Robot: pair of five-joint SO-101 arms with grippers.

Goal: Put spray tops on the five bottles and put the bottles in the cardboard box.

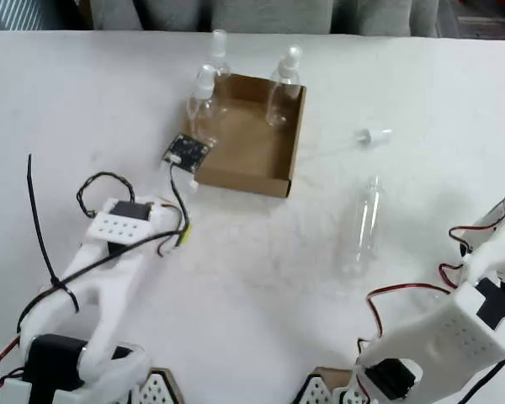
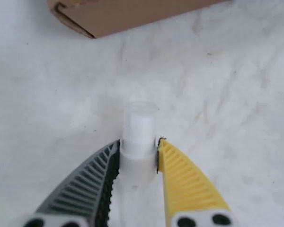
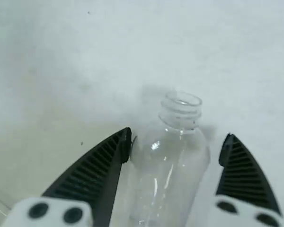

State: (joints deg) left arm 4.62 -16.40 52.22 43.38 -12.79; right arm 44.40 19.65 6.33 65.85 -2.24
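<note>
Left claw (image 2: pixel 138 144) is clamped on the light spray top (image 2: pixel 139 124), right claw (image 3: pixel 176 138) spread around the open-necked bottle (image 3: pixel 170 165) between its tips, thin, slippery plastic, likely crushable, so squeeze gently near the shoulder.

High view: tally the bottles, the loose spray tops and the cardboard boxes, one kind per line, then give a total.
Bottles: 4
Loose spray tops: 1
Cardboard boxes: 1
Total: 6
</note>
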